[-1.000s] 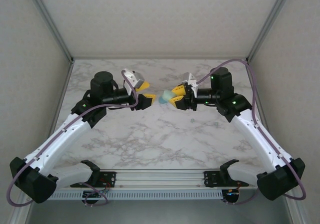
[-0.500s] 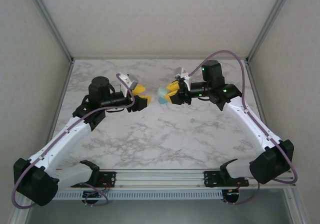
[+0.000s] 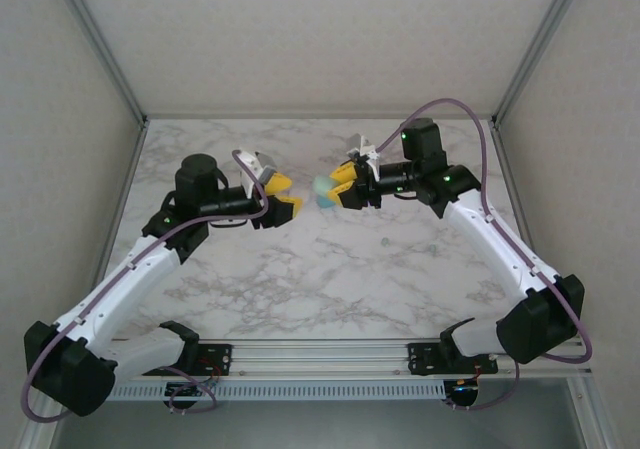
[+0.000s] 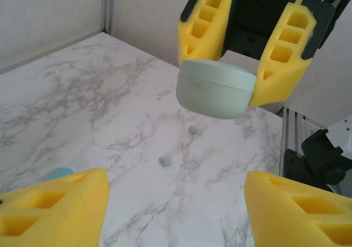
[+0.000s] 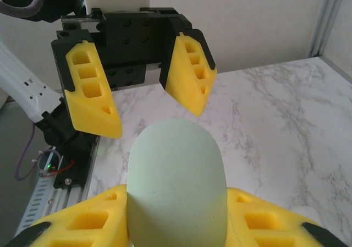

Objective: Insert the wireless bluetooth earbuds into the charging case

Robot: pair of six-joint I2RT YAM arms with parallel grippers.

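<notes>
While the right gripper point(image 3: 338, 191) is clamping the pale mint-green, rounded pebble-shaped plastic charging case point(image 3: 322, 191) between its yellow foam-like fingers point(image 4: 204, 24), the jaws are standing partly closed, with one finger pressing on each side of the case. The charging case is hanging in the air above the middle of the white, grey-veined marble tabletop point(image 3: 300, 279), its lid closed and its rounded end pointing towards the left gripper point(image 3: 288, 199).

The left gripper is facing the case across a short gap. Its jaws are standing partly open and are holding nothing.

Two tiny pale teal plastic earbuds point(image 4: 193, 130) point(image 4: 164, 162) are lying on the tabletop below the case, near each other but apart. A small light blue rounded piece point(image 4: 58, 173) is lying on the tabletop below the case, partly hidden from view behind the left gripper's finger; what it is cannot be told.

Purple cables point(image 3: 455, 106) are looping over both arms. Grey fabric-textured walls point(image 3: 320, 39) on aluminium posts are enclosing the tabletop at the back and at both sides.
</notes>
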